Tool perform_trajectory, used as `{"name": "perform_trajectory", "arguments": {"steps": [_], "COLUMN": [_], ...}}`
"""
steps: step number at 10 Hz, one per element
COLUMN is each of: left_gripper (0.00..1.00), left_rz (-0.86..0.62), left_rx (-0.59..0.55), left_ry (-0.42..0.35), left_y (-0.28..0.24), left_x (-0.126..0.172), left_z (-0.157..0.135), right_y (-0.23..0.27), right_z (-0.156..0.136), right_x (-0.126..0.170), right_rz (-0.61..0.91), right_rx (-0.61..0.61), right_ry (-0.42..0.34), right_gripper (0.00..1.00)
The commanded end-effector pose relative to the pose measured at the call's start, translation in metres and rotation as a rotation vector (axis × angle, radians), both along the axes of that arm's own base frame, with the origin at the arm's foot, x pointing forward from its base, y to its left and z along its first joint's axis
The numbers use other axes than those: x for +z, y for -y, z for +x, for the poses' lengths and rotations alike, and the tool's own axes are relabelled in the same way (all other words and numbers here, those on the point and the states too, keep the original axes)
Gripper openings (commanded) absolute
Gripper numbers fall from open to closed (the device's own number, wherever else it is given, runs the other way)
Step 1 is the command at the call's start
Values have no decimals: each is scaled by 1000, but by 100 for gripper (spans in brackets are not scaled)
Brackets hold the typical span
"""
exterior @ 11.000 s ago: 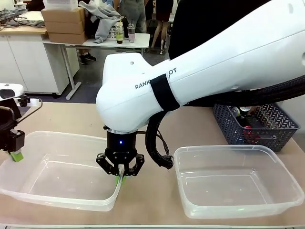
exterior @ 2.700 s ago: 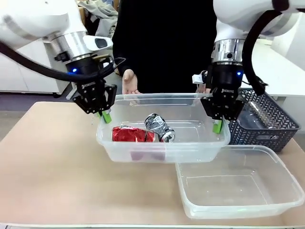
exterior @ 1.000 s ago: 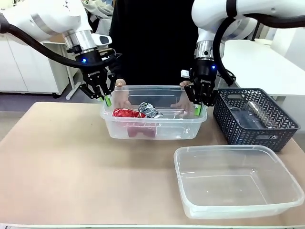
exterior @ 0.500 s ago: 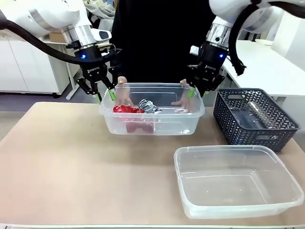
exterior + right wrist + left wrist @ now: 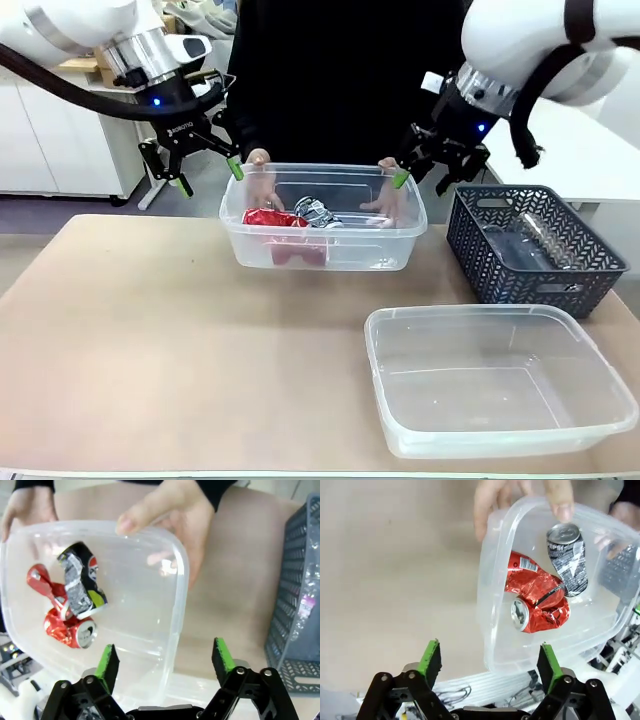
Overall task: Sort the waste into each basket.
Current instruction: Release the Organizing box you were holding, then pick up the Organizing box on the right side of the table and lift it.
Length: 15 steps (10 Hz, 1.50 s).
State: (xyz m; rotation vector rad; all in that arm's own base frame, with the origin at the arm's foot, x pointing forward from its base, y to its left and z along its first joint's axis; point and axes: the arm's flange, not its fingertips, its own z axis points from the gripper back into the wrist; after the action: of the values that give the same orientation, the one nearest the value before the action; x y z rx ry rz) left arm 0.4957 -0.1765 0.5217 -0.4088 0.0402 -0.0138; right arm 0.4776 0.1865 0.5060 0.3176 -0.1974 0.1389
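Observation:
A clear tub [image 5: 350, 255] is held up over the far middle of the table, with a person's hands [image 5: 258, 180] on both of its ends. In it lie a crushed red can [image 5: 275, 218] and a crushed silver-and-black can [image 5: 318, 212]. My left gripper [image 5: 208, 178] hangs open just off the tub's left end, touching nothing. Off the right end, my right gripper [image 5: 420, 182] is open too, and empty. The left wrist view looks between open fingers [image 5: 430, 657] into the tub [image 5: 487, 580] at the red can [image 5: 540, 600]. A second clear tub [image 5: 500, 380] sits empty at the near right.
A dark lattice basket [image 5: 535, 250] with clear bottles [image 5: 545, 235] in it stands at the far right, close to the right gripper. The right wrist view has the same basket [image 5: 300, 580] at its right edge. Bare tabletop [image 5: 150, 330] spreads across the left and front.
Both grippers have opened and drawn up and outward from the ends of the tub with the cans. The person's hands now hold that tub.

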Motion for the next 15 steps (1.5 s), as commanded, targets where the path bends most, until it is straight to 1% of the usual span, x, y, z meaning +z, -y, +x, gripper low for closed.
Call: {"name": "perform_trajectory", "arguments": {"steps": [1,2,3,4,11,12,13,14,15], "left_gripper": [100,100,100,100,100,100,100,100,100], "left_rz": [-45,-59,-52,-26,-33,-102,-102,-125,-89], "left_rx": [26,37,75,43,39,-116,-114,-167,-216], "left_ry": [118,146,161,97,105,103,129,104,102], "left_y": [-10,-13,-17,-7,-5,-9,-24,-40,-44], "left_x": [-12,-16,-22,-2,-5,22,53,79,90], "left_z": [-12,-13,-12,-2,-4,-23,-51,-88,-120], "right_y": [11,14,15,6,6,33,66,107,139], "right_z": [-13,-15,-14,-8,-10,-42,-82,-126,-158], "right_x": [-1,-2,-5,2,0,35,65,89,100], "right_rz": [42,35,-6,4,2,62,68,42,-12], "right_rx": [43,29,5,9,8,97,172,164,132], "right_ry": [24,20,8,7,3,4,57,107,126], "right_gripper": [100,100,100,100,100,100,100,100,100]}}
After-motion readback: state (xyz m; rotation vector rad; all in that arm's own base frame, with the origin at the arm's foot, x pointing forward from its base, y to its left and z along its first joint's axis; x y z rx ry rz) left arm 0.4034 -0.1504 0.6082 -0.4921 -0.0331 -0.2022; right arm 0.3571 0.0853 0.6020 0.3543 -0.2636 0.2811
